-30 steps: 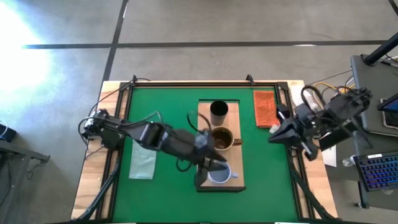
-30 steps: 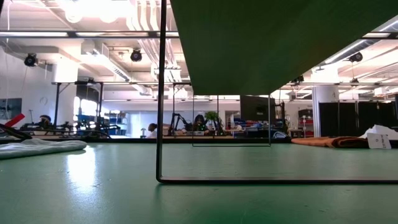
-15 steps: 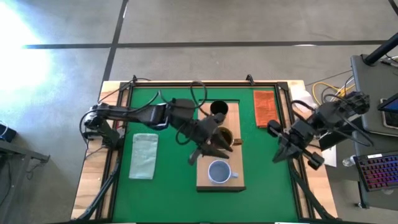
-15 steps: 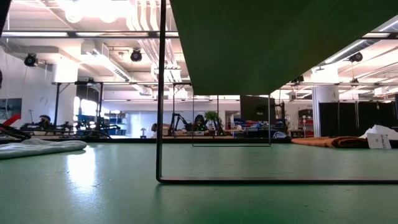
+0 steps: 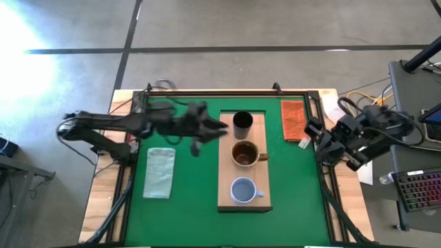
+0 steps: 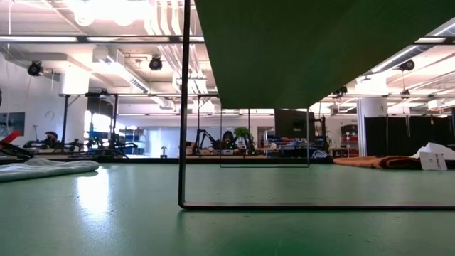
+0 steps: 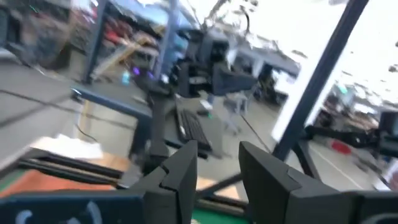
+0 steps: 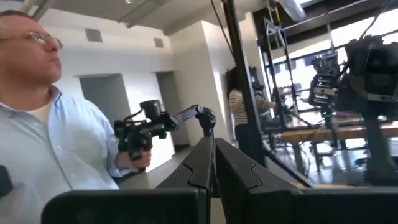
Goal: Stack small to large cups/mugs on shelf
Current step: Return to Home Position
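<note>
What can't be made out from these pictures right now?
1. Low view: the black cup, brown mug and blue mug are hidden above the shelf, whose underside fills the top.
2. High view: straight down, so the cups' heights cannot be told.
3. Wrist views: both point off into the room, missing the cups; the left is blurred.

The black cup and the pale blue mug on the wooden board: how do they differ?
The black tumbler has no handle; the pale blue mug has one. The tumbler's mouth is narrower, the mug's wider. They stand at opposite ends of the board. Both are upright, in one row.
</note>
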Available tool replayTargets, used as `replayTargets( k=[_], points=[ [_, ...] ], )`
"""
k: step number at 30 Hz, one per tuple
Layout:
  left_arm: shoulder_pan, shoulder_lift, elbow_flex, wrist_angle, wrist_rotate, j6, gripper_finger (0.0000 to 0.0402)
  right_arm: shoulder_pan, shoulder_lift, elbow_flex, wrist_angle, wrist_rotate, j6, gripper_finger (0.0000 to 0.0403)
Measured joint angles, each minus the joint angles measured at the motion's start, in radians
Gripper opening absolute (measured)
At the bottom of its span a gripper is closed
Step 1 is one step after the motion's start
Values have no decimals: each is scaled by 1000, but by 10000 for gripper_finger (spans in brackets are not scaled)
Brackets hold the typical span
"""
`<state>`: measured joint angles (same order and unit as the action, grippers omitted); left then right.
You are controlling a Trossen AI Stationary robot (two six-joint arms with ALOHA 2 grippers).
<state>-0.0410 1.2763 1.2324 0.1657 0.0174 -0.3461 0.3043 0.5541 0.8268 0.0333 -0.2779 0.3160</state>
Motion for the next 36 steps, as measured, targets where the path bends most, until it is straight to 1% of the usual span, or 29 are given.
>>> replayTargets(
  k=[2, 6, 10, 14, 18, 22, 29, 34, 36],
  points=[
    [0, -84, -99, 64, -17, 13, 105, -17, -22, 0, -30, -3, -23, 11],
    [-2, -219, -281, 190, -17, 20, 105, -65, -83, 0, -126, -2, -47, 11],
    [-2, -317, -437, 267, -27, 2, 105, -109, -151, -1, -186, 1, -47, 11],
    [-2, -395, -565, 361, -28, -22, 105, -123, -226, -31, -186, 15, -58, 11],
    [-2, -477, -671, 402, -80, -58, 105, -124, -309, -90, -186, 43, -50, 11],
    [-2, -561, -748, 404, -85, -67, 105, -124, -395, -177, -180, 65, -29, 11],
    [-1, -707, -865, 403, -109, -68, 105, -124, -555, -355, -137, 70, 0, 11],
    [-1, -801, -961, 405, -109, -91, 105, -124, -528, -426, -35, 72, 24, 11],
    [-1, -845, -1009, 398, -109, -102, 105, -124, -529, -453, -35, 76, 22, 11]
  ],
)
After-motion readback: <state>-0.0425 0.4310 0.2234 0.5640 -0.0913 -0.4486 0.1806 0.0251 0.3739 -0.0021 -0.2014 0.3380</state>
